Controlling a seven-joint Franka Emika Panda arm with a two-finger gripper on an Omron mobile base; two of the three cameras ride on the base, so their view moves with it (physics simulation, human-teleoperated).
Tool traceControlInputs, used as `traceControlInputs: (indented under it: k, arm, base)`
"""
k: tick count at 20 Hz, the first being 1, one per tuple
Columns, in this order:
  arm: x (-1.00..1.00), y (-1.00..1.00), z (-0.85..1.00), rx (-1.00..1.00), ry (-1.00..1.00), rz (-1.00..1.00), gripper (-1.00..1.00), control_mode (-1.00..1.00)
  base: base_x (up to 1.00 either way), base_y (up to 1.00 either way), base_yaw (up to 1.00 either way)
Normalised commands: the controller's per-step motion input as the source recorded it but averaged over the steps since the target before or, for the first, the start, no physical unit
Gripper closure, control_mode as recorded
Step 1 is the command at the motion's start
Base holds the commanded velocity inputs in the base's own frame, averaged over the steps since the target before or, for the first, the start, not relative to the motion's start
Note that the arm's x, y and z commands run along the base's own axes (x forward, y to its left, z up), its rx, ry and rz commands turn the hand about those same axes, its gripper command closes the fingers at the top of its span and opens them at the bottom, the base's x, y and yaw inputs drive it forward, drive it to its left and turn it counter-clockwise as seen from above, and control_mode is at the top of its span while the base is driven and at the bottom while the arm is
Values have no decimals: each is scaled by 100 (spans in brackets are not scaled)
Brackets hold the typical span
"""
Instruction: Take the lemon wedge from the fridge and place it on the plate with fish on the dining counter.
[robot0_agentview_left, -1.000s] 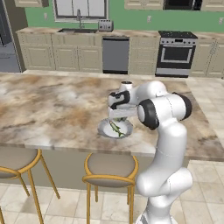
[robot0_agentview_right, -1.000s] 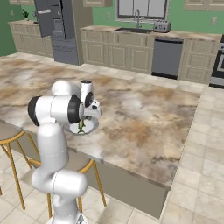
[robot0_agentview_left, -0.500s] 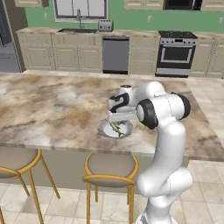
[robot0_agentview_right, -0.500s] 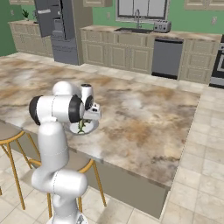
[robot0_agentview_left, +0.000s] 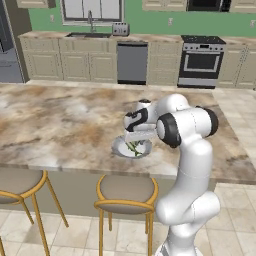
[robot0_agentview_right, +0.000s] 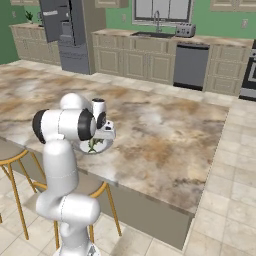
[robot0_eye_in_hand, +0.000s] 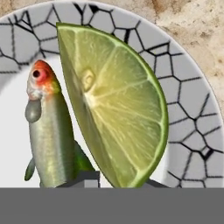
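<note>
Gripping the lemon wedge (robot0_eye_in_hand: 116, 107) (over plate (robot0_eye_in_hand: 183, 100)), gripper (robot0_eye_in_hand: 107, 177) closed.

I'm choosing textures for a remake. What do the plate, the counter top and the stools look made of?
Plate: glazed ceramic, judging by the white centre and the grey rim with dark crackle lines. Counter top: polished stone, probably marble, with beige-brown veining. Stools: thin yellow metal-looking frames with grey-brown seats, whose material is unclear.

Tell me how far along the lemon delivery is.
Done: the lemon wedge is out of the fridge and over the plate with fish on the dining counter. In hand: the gripper is shut on the wedge beside the fish. Left: release and withdraw.
</note>
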Motion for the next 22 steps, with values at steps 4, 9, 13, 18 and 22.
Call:
traceControlInputs:
  k: [4, 9, 13, 18, 22]
  arm:
    - [-1, 0, 3, 0, 0, 0, -100, -100]
    - [-45, 5, 70, 0, -13, 0, -100, -100]
    - [-84, 11, 91, -1, -31, 0, -100, -100]
    - [-99, 23, 49, -9, -48, 0, -100, -100]
    - [-100, 43, 12, -11, -59, 2, -100, -100]
  base:
    - [0, 0, 0]
    - [0, 0, 0]
    - [0, 0, 0]
    - [0, 0, 0]
    - [0, 0, 0]
